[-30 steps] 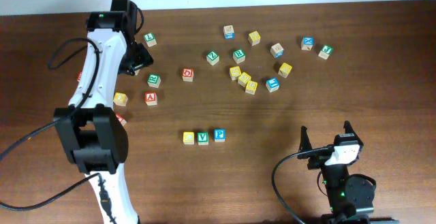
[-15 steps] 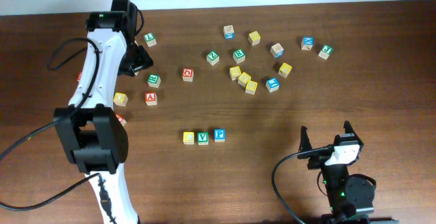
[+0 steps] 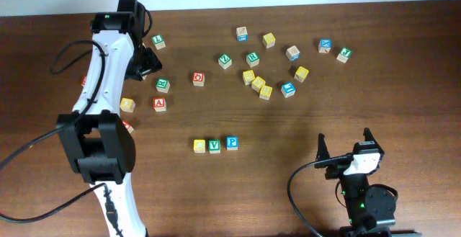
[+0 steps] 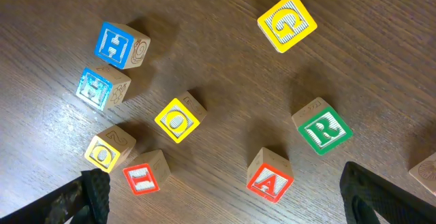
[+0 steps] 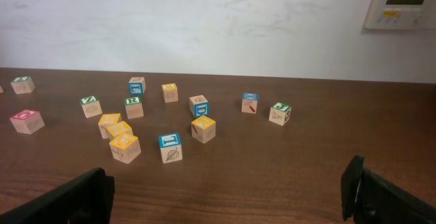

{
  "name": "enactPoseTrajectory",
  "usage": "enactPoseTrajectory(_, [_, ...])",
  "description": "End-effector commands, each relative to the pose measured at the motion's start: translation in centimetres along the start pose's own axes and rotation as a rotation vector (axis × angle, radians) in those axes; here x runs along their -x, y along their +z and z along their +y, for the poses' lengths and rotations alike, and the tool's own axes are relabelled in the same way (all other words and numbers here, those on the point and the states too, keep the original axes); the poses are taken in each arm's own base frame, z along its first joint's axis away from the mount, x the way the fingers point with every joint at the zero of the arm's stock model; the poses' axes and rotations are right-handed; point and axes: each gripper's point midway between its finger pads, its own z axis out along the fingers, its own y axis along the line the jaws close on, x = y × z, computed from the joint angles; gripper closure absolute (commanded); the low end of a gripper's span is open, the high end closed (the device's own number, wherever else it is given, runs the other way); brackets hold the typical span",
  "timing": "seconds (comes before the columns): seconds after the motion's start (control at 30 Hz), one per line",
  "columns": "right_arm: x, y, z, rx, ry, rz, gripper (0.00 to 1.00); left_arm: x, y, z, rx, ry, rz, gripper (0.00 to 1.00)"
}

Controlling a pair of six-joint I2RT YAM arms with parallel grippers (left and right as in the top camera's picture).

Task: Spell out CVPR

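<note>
Three blocks stand in a row near the table's middle: a yellow block whose letter I cannot read, a green V block and a blue P block. In the left wrist view a green R block lies on the wood, with a red A block beside it. My left gripper hovers open over the left cluster, and nothing sits between its fingertips. My right gripper rests open at the near right, also holding nothing.
Several loose letter blocks are scattered across the far middle and right, among them a yellow cluster and a blue block. Under the left wrist lie a yellow G, a blue H, a yellow O and a red I.
</note>
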Motion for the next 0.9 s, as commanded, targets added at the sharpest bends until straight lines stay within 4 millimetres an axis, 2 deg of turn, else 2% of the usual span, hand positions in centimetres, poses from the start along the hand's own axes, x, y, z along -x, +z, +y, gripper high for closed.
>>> enactPoseTrajectory(0.0, [-0.28,0.00,-0.30,-0.015,0.008,0.006,0.02,0.32,0.12,0.57,0.016,-0.003,-0.009,0.01])
enactPoseTrajectory(0.87, [-0.28,0.00,-0.30,-0.015,0.008,0.006,0.02,0.85,0.17,0.37,0.004,-0.013,-0.027,0.01])
